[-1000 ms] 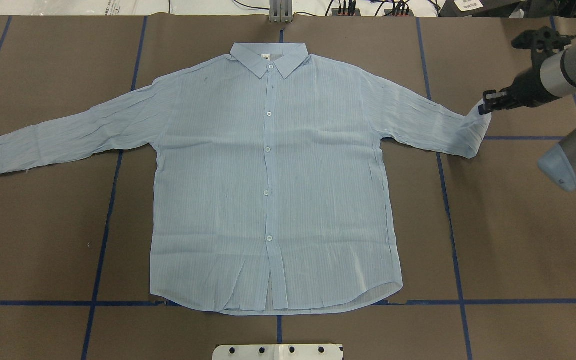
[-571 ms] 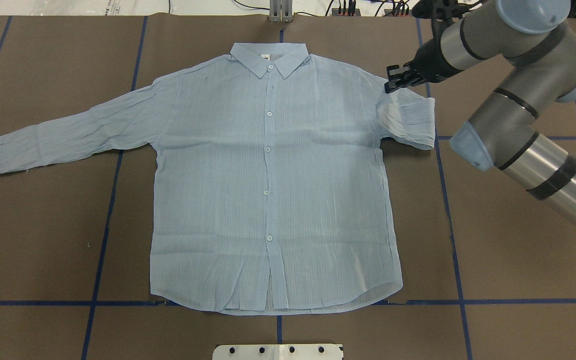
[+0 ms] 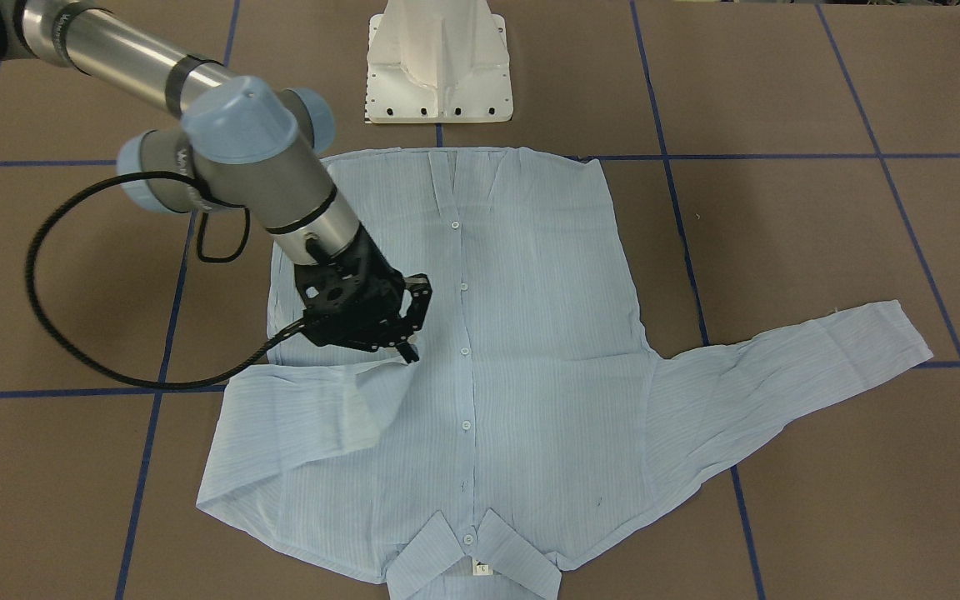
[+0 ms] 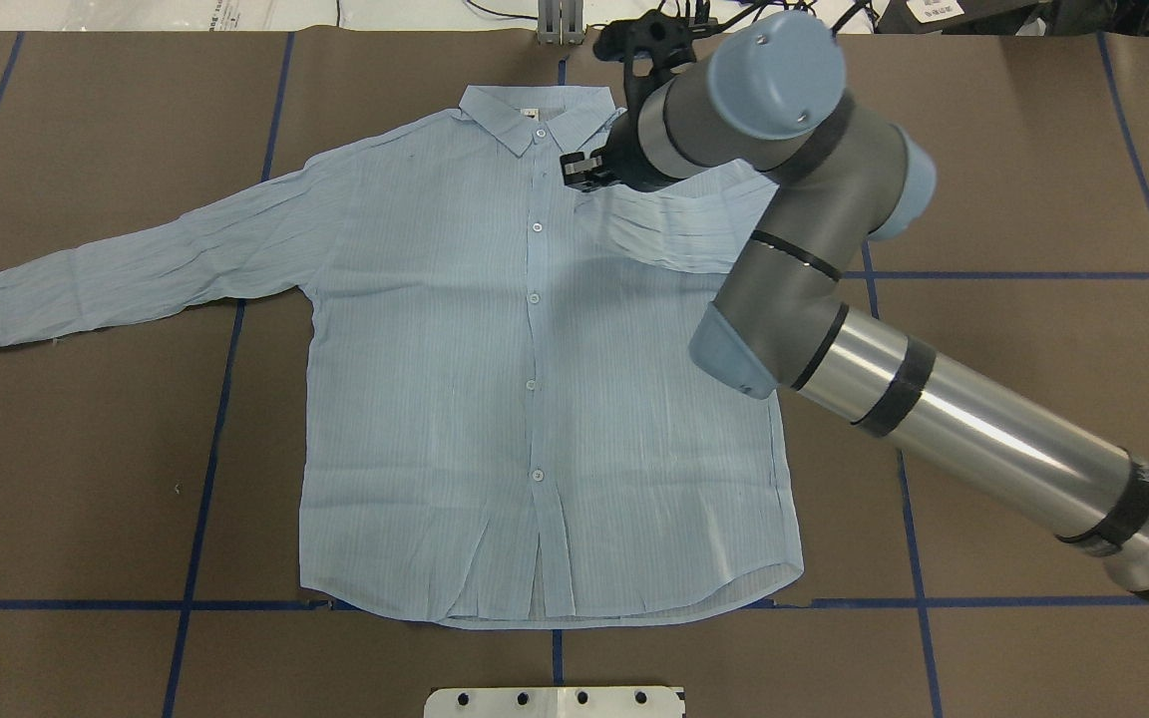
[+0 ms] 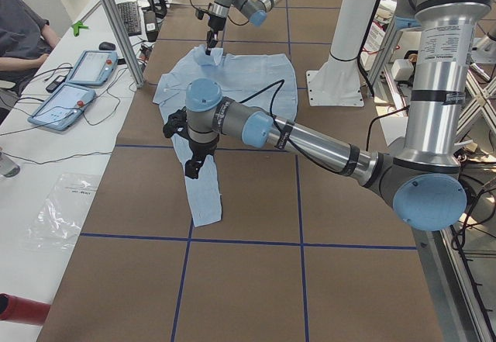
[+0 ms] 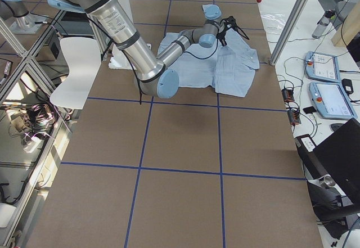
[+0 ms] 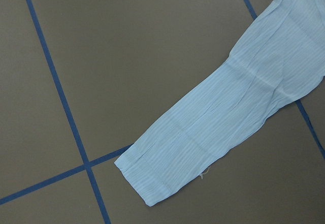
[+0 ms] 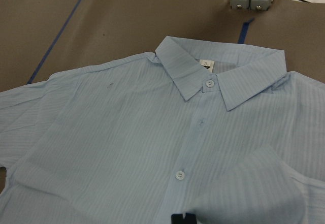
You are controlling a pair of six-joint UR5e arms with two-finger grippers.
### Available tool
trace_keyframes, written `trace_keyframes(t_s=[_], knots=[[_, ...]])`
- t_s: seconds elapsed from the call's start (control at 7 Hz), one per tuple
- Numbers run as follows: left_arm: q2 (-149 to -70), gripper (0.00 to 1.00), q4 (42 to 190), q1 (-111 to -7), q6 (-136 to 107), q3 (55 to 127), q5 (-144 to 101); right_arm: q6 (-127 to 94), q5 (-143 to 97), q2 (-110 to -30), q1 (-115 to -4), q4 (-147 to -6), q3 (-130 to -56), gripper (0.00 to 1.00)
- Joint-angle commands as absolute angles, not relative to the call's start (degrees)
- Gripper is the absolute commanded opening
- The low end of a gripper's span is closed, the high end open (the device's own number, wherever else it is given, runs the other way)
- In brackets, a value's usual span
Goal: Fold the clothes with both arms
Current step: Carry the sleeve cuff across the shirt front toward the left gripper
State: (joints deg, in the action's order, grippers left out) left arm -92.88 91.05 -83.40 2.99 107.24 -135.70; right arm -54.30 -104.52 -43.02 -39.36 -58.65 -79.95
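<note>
The right black two-finger hand [image 4: 582, 172] pinches the cuff of the thin light-blue striped shirt [image 4: 455, 399] — sleeve folded across its buttoned chest.

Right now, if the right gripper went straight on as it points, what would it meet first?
The right gripper tilts down at the shirt: probably its front panel, near the buttons.

Light-blue shirt [image 4: 435, 399] flat — one sleeve [image 4: 674, 234] folded inward.
</note>
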Motion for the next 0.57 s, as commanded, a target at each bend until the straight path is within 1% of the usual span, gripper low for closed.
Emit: trace_keyframes(t_s=[0.0, 0.14, 0.43], knots=[[-92.9, 1.0, 91.1, -83.3, 3.0, 106.8, -135.7, -55.0, -95.2, -37.8, -31.9, -58.5, -75.1, 0.0], [-92.9, 1.0, 91.1, -83.3, 3.0, 106.7, -135.7, -55.0, -93.7, -37.8, -30.2, -58.6, -75.0, 0.0], [-92.9, 1.0, 91.1, -83.4, 3.0, 106.6, -135.7, -55.0, -88.2, -35.6, -26.3, -58.7, -71.0, 0.0]])
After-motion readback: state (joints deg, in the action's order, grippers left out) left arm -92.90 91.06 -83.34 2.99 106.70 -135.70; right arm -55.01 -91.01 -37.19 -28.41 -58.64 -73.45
